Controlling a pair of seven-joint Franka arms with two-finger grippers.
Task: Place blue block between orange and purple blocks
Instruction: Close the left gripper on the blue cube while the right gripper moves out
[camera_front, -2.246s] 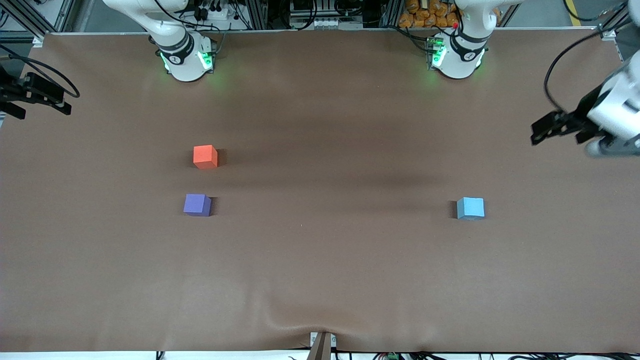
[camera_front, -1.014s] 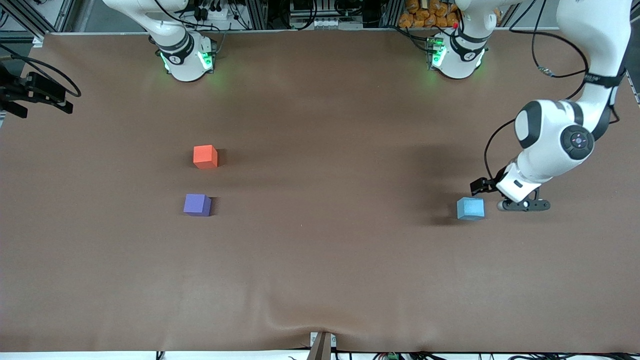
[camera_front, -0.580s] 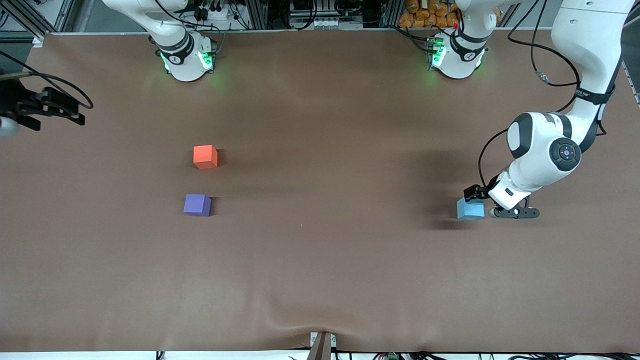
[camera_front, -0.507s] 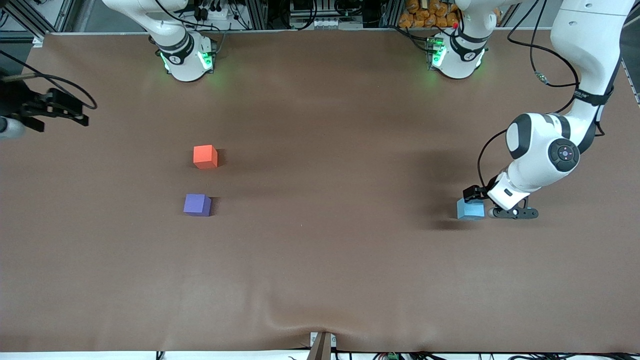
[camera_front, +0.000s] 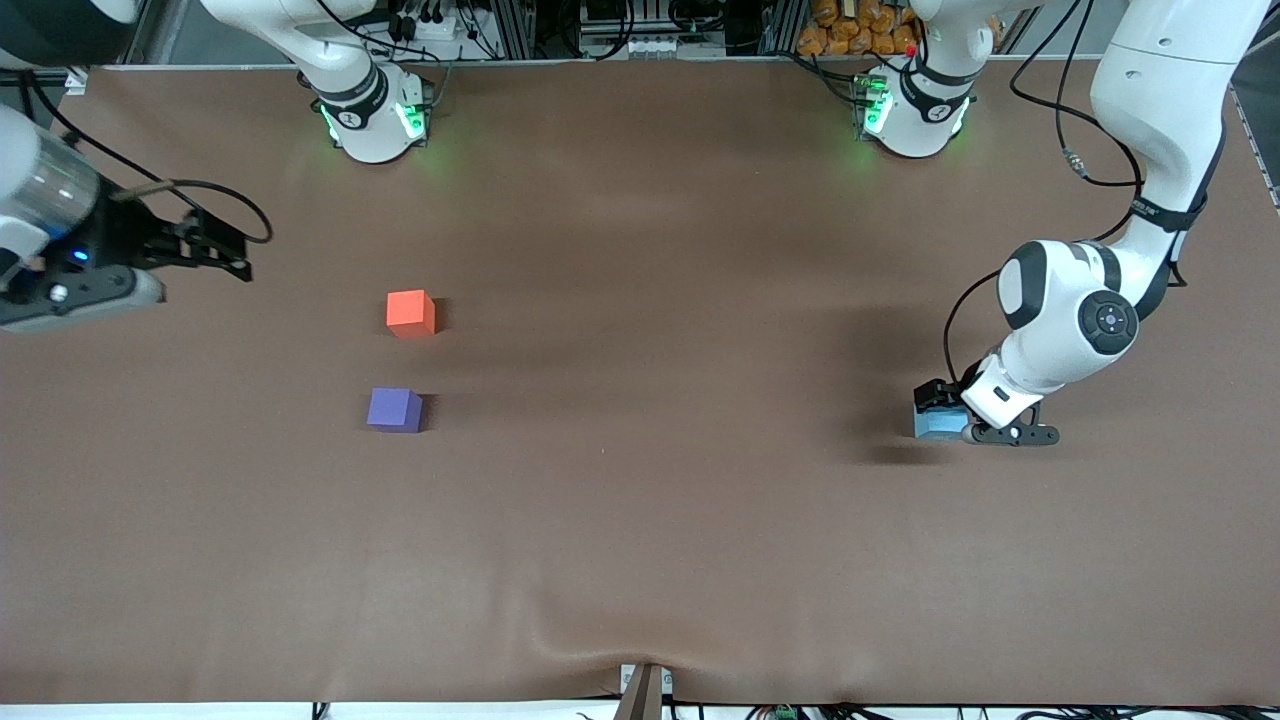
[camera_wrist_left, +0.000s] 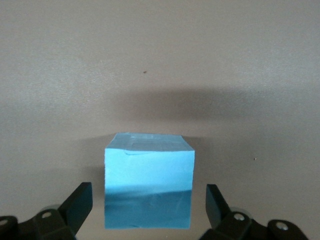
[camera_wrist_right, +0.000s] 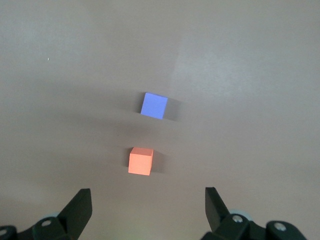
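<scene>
The blue block (camera_front: 935, 426) (camera_wrist_left: 149, 172) rests on the table toward the left arm's end. My left gripper (camera_front: 945, 412) (camera_wrist_left: 149, 204) is low over it and open, one finger (camera_wrist_left: 79, 205) on each side with a small gap to the block. The orange block (camera_front: 411, 313) (camera_wrist_right: 140, 161) and the purple block (camera_front: 394, 410) (camera_wrist_right: 154, 105) sit apart toward the right arm's end, the purple one nearer the front camera. My right gripper (camera_front: 228, 256) (camera_wrist_right: 148, 207) hangs open and empty above the table, beside the orange block toward the right arm's end.
A brown cloth (camera_front: 640, 520) covers the table, with a wrinkle (camera_front: 590, 640) near its front edge. The two arm bases (camera_front: 375, 115) (camera_front: 912, 115) stand along the back edge. A wide bare stretch lies between the blue block and the other two blocks.
My left gripper came down and across until its open fingers straddle the blue block. My right arm swung in from the table's end toward the orange block. No block moved.
</scene>
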